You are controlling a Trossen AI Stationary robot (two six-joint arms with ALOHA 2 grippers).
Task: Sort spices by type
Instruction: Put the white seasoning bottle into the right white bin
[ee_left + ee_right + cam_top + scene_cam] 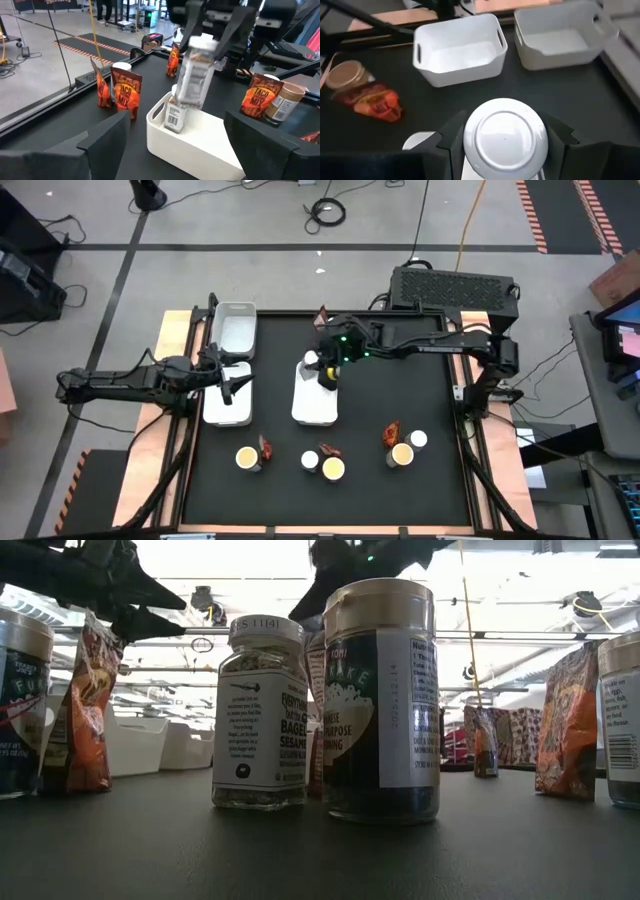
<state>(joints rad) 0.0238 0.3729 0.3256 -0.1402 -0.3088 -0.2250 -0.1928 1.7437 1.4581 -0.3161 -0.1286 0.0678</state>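
While your right gripper (327, 372) hangs over the middle tray (316, 408), its fingers are clamped on a white-capped jar (196, 75) held above a second jar (176, 113) already standing in that tray. Your left gripper (233, 383) waits over the left tray (226, 412), fingers spread and holding nothing. That tray and the far tray (233, 330) show no contents in the right wrist view.

Judgement: sorting is at an early stage. Only 1 item sits binned and 1 is in transit. Along the table's near edge you still have yellow-topped tubs (333, 469), reddish packets (391, 434) and more white-capped jars (418, 439), mixed in 3 loose clusters, touching or just beside one another. Both remaining kinds are untouched.
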